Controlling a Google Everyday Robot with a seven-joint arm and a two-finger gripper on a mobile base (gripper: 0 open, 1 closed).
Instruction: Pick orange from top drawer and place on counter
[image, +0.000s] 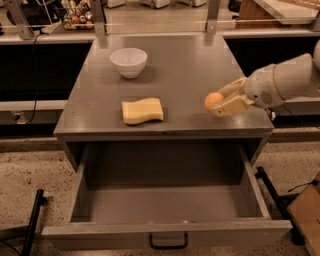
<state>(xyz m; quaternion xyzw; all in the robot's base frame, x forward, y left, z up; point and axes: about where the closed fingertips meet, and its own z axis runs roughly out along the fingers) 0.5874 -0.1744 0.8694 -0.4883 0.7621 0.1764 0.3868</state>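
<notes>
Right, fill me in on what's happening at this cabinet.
The robot's gripper holds the orange in its jaws over the right front part of the counter, not yet released. The top drawer below stands pulled open. A white bowl and a yellow sponge sit on the counter.

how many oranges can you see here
1. The orange is held in the gripper, over the counter's right front part. The open top drawer shows none, though the strip just behind its front panel is hidden.
</notes>
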